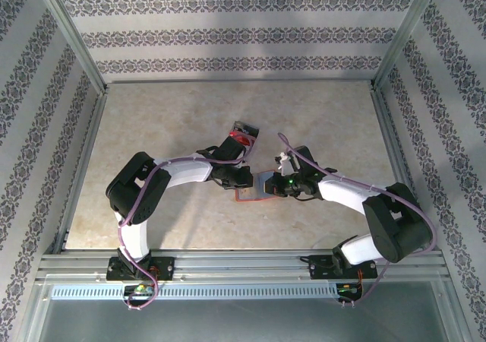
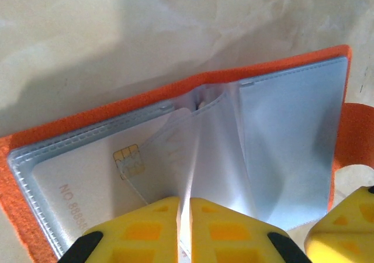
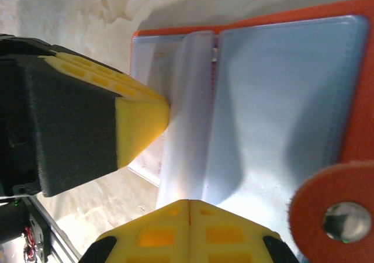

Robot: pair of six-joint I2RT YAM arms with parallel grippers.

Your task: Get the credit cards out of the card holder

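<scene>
The orange-red card holder [image 1: 253,191] lies open on the table between both arms, grey-blue pockets [image 2: 292,134] facing up. A white credit card [image 2: 87,175] with a gold chip sits inside its left pocket. My left gripper [image 2: 184,216] is shut on a thin translucent pocket leaf [image 2: 201,152] that stands up from the holder's fold. My right gripper [image 3: 190,209] is shut, its tips hovering over the holder's right side, clear of the leaf [image 3: 184,99], with nothing visibly between them. The left fingers [image 3: 140,114] touch the leaf from the side. The rounded snap tab [image 3: 336,210] lies to the right.
A clear plastic box with red contents [image 1: 241,138] stands just behind the left gripper [image 1: 244,181]. Pale marble tabletop [image 1: 167,114] stretches around the holder. Metal frame rails [image 1: 83,167] and patterned walls border the table.
</scene>
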